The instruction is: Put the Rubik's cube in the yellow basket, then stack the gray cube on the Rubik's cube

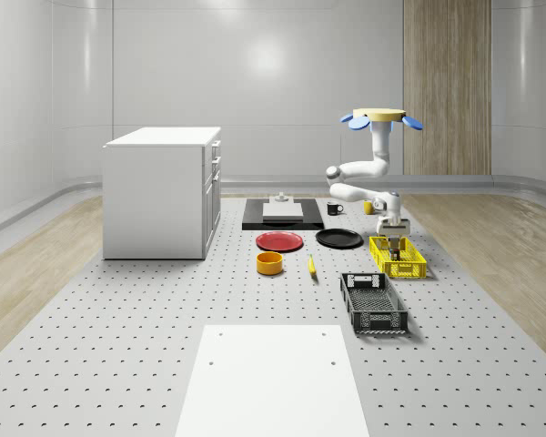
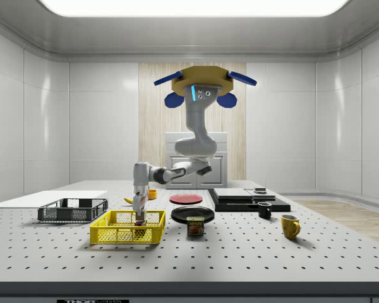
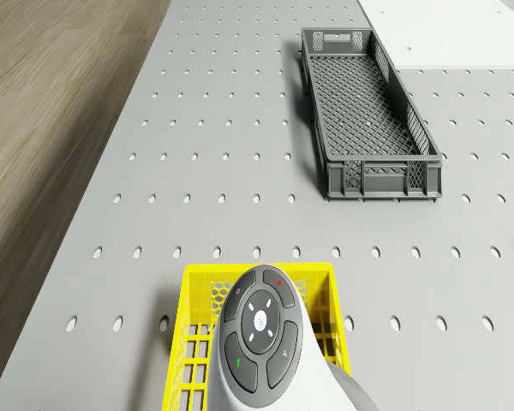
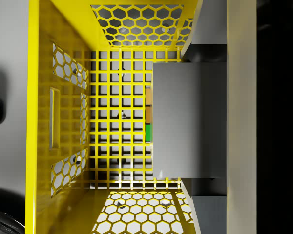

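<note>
The drone (image 2: pixel 199 85), a yellow-bodied quadrotor with blue rotors, hovers in the upper centre of the side view, above the perforated grey counter (image 1: pixel 164 309) beside the yellow basket. Its white jointed arm bends down so the gripper (image 2: pixel 139 214) hangs inside the yellow plastic lattice basket (image 1: pixel 398 258), right of centre in the whole-scene view.

In the wrist view, the smooth gray cube (image 4: pixel 178 122) sits between the fingers (image 4: pixel 210 53), which are closed on its opposite faces. Just beneath its edge shows a strip of orange and green tiles, the Rubik's cube (image 4: pixel 148 119), lying on the basket's grid floor. Whether the gray cube touches it cannot be told.

The basket's walls have honeycomb cutouts and its floor is a square grid.

Nearby: a dark grey mesh crate (image 1: pixel 373 303) lower in the whole-scene view, a black round plate (image 1: pixel 338 238), a red round plate (image 1: pixel 280 241), an orange bowl (image 1: pixel 269 263) and a white cabinet (image 1: pixel 162 191) at left. In the side view, a labelled can (image 2: pixel 195 226) stands just right of the basket, with a yellow mug (image 2: pixel 290 226) further right.
</note>
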{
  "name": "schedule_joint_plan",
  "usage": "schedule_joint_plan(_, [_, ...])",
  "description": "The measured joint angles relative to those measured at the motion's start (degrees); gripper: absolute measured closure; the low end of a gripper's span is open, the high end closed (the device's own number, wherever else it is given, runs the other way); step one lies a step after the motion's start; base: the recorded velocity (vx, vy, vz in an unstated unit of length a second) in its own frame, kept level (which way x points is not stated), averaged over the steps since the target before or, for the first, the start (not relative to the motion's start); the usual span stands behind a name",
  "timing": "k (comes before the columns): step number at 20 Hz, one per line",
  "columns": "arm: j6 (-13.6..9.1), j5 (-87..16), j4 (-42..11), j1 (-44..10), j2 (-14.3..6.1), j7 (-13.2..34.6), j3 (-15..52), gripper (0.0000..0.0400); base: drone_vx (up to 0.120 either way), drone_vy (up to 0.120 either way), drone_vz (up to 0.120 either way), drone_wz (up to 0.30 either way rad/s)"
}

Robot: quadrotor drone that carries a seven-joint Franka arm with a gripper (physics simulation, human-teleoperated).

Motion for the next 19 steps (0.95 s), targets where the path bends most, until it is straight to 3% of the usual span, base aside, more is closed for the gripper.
schedule_joint_plan(3, [0.16, -0.34, 0.21, -0.04, 0.08, -0.05, -0.34, 0.0138, 0.000, 0.000, 0.000, 0.000])
schedule_joint_plan(6, [0.04, -0.29, 0.15, 0.02, 0.14, -0.08, -0.27, 0.0065, 0.000, 0.000, 0.000, 0.000])
schedule_joint_plan(9, [-0.70, 0.75, -0.59, 0.32, 0.09, -0.02, 0.86, 0.0031, 0.000, 0.000, 0.000, 0.000])
schedule_joint_plan(19, [-2.03, 2.89, -1.91, 0.76, -0.04, 0.16, 3.15, 0.0003, 0.000, 0.000, 0.000, 0.000])
